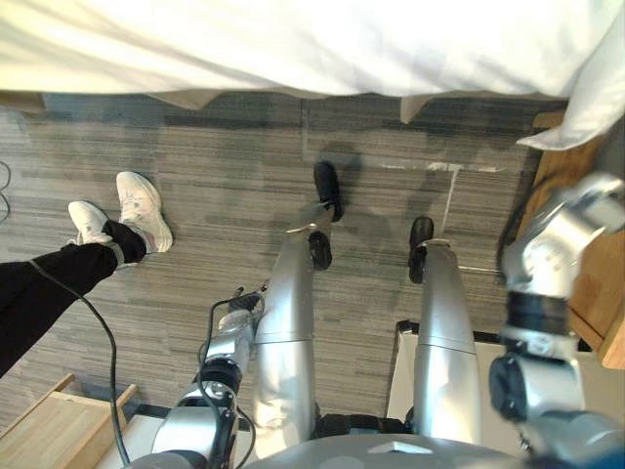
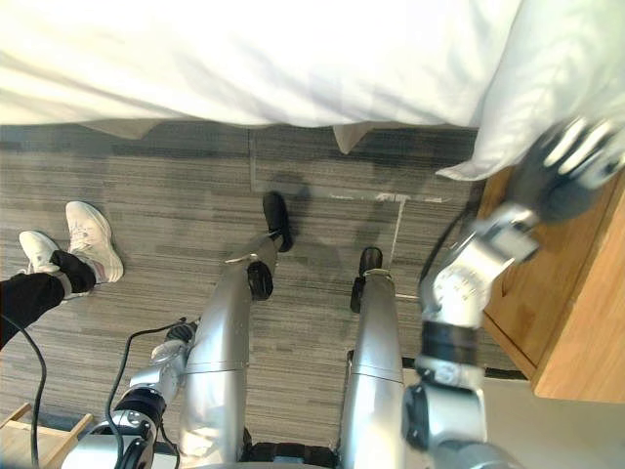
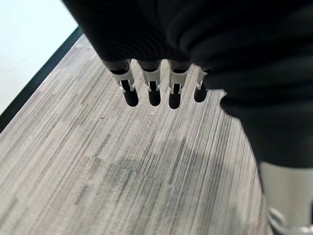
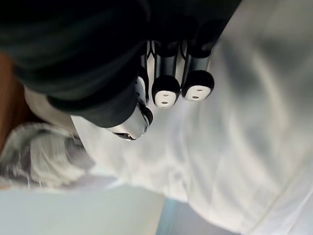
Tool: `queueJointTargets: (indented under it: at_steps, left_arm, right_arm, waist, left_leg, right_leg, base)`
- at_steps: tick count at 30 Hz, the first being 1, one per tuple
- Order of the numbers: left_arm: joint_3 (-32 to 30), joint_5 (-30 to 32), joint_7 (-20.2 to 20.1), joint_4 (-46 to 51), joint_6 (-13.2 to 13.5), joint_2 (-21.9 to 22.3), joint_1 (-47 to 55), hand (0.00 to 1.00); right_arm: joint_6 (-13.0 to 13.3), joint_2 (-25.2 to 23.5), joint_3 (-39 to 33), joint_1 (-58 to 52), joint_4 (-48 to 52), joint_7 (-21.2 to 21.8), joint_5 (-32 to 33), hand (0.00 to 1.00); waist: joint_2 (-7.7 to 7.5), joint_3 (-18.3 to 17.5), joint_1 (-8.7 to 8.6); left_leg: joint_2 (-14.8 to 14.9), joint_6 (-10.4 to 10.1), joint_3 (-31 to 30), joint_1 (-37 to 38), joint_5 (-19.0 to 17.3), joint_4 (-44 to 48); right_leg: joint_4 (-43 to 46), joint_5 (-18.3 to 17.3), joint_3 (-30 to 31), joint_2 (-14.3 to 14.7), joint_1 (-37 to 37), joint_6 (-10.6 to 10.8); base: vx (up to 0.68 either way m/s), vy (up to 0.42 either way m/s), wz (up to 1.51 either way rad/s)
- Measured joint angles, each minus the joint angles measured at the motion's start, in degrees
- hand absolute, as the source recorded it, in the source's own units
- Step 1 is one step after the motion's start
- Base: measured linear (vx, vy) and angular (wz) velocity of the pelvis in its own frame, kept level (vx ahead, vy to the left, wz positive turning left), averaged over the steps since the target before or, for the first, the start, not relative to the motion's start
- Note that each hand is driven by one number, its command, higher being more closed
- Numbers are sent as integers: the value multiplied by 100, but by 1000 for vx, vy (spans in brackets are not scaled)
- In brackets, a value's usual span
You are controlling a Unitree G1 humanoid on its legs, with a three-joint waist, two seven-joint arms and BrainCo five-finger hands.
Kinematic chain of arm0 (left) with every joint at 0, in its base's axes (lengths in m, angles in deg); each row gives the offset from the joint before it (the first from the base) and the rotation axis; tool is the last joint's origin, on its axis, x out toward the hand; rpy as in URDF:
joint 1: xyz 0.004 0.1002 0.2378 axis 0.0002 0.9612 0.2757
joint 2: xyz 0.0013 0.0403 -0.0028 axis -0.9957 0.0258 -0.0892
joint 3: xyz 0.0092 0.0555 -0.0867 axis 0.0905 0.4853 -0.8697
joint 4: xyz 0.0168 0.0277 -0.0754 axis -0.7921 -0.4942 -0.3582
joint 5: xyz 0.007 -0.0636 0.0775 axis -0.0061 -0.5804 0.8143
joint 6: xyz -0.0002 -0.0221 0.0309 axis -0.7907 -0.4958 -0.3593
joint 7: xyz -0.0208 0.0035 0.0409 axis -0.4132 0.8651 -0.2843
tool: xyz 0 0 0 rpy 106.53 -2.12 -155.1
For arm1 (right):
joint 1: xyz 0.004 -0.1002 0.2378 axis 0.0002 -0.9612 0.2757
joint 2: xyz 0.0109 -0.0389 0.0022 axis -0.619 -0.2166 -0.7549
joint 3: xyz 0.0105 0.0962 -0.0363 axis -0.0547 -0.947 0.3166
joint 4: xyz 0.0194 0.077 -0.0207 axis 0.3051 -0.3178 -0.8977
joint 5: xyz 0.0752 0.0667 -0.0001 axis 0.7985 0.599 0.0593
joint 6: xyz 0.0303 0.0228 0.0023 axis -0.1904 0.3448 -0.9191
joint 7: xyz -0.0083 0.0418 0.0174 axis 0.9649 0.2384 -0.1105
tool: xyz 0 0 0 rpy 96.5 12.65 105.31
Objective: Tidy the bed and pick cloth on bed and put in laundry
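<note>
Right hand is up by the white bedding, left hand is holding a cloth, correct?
Not quite: the left hand holds nothing; the left wrist view shows its fingers straight over the floor. The right hand is up by the white bedding.

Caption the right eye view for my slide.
Robot's right hand hovers beside white bedding, above a wooden nightstand.

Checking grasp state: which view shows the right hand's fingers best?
Right wrist view: the right hand close up, fingers straight over white bedding, holding nothing. The eye views show the hand from afar, raised beside the bedding's corner.
</note>
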Motion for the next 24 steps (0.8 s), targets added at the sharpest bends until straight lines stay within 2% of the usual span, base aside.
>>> queueJointTargets:
  at_steps: [3,5,7,10,12,13,15,17,20,24]
  left_arm:
    - [-262,-43,-14,21,139,-40,116,0]
    - [-271,-56,-34,41,195,-62,220,0]
    - [-289,-206,-97,125,264,41,276,0]
    - [-301,-200,-329,241,312,336,293,0]
    - [-293,-213,-412,237,308,449,363,0]
    - [-247,-202,-492,239,308,567,431,0]
    - [-232,-140,-565,238,263,609,593,0]
    - [-226,-119,-663,245,205,608,815,0]
    - [-101,25,-763,250,-5,587,1129,0]
    - [77,31,-779,250,-164,507,1187,0]
  right_arm:
    - [-415,-339,274,-868,-376,464,-35,100]
    - [-582,-347,377,-1164,-616,522,-57,100]
    - [-887,-335,475,-1495,-1092,533,-252,100]
    - [-1250,-330,632,-1868,-1618,426,-735,100]
    - [-1459,-341,722,-2048,-2012,180,-1252,100]
    - [-1549,-363,763,-2159,-2212,-77,-1716,100]
    - [-1635,-376,896,-2307,-2345,-309,-2458,100]
    - [-1633,-419,969,-2442,-2305,-276,-2726,100]
    - [-1535,-439,1136,-2709,-1852,-40,-2736,100]
    - [-1329,-397,1477,-2692,-988,105,-2761,100]
  waist:
    - [-1,-3,-143]
    - [-22,-20,-159]
    - [-15,-39,-226]
    - [-64,-138,-294]
    - [-156,-337,-328]
    - [-218,-466,-321]
    - [-342,-664,-317]
    - [-450,-874,-297]
    - [-531,-1273,-283]
    - [-541,-1314,-275]
  left_leg:
    - [55,-75,92,728,5,-371]
    - [107,-89,186,1078,0,-562]
    - [107,-113,293,1591,12,-848]
    - [93,-139,457,2212,29,-1207]
    - [48,-162,555,2551,46,-1431]
    - [1,-164,631,2833,51,-1589]
    - [-79,-163,674,3341,52,-1845]
    - [-162,-168,736,3750,55,-2090]
    - [-292,-164,816,4192,44,-2413]
    - [-351,-178,838,4519,-36,-2499]
  right_leg:
    - [-507,191,41,71,711,-16]
    - [-781,294,70,95,1050,-20]
    - [-1178,428,103,124,1566,-4]
    - [-1701,576,161,117,2205,-2]
    - [-1968,661,184,74,2531,67]
    - [-2153,690,197,30,2809,84]
    - [-2498,743,197,-25,3357,105]
    - [-2774,777,196,-88,3777,119]
    - [-3155,814,196,-193,4240,148]
    - [-3406,850,167,-265,4663,168]
  base:
    - [53,-76,-31]
    - [34,-34,-36]
    - [59,-33,-29]
    - [76,-14,-21]
    - [103,-9,-11]
    - [149,13,-7]
    - [164,22,-7]
    - [173,17,-5]
    - [197,12,-4]
    - [137,6,-2]
